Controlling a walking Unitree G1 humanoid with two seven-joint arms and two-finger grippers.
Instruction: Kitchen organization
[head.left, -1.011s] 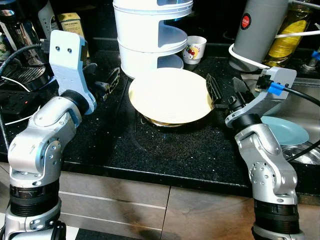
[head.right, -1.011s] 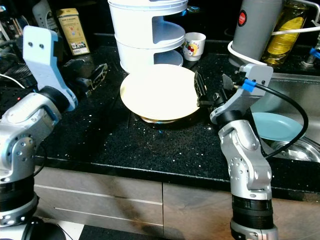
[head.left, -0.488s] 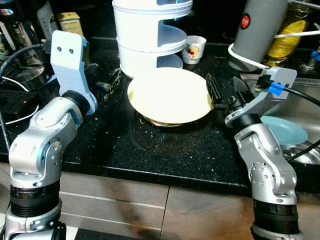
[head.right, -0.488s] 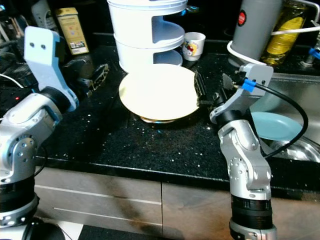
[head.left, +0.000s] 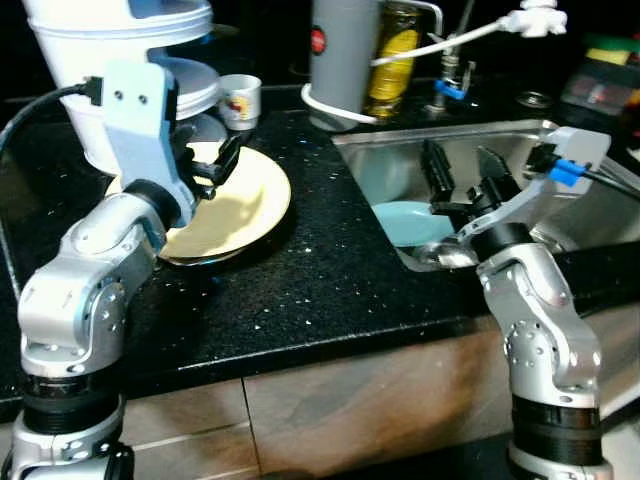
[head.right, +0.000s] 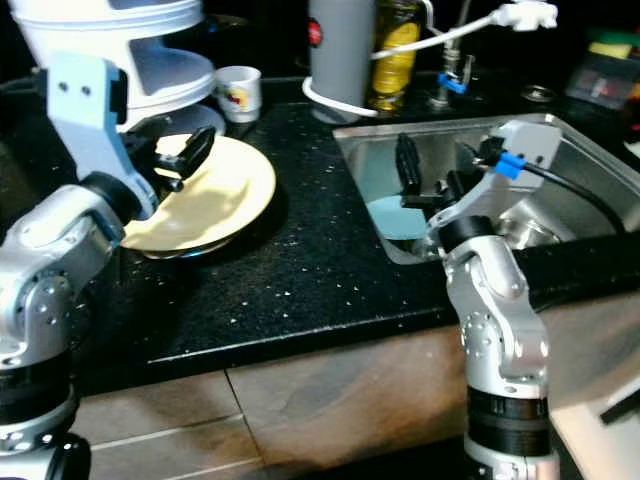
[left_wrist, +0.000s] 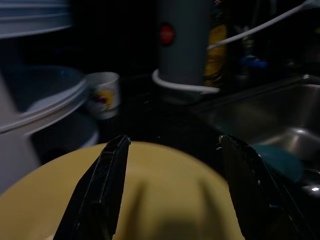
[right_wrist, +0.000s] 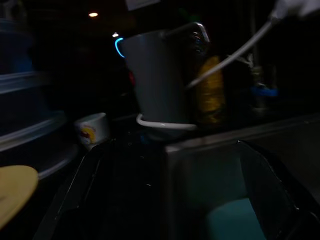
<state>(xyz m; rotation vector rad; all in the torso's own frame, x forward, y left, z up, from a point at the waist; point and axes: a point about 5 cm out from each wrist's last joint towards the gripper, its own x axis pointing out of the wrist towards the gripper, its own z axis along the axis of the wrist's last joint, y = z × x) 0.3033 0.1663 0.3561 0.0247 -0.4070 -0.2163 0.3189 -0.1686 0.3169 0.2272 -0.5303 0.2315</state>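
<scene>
While the left tool (head.left: 208, 163) gapes, yellow plate (head.left: 240, 205) lies beneath

Grey kettle (head.left: 343, 48); oil bottle (head.left: 393, 55).

A black speckled countertop (head.left: 300, 270) ran across the kitchen, with a steel sink (head.left: 590, 210) set into it. Below it were brown cabinet fronts (head.left: 330, 410). The back of the room was very dark.
</scene>
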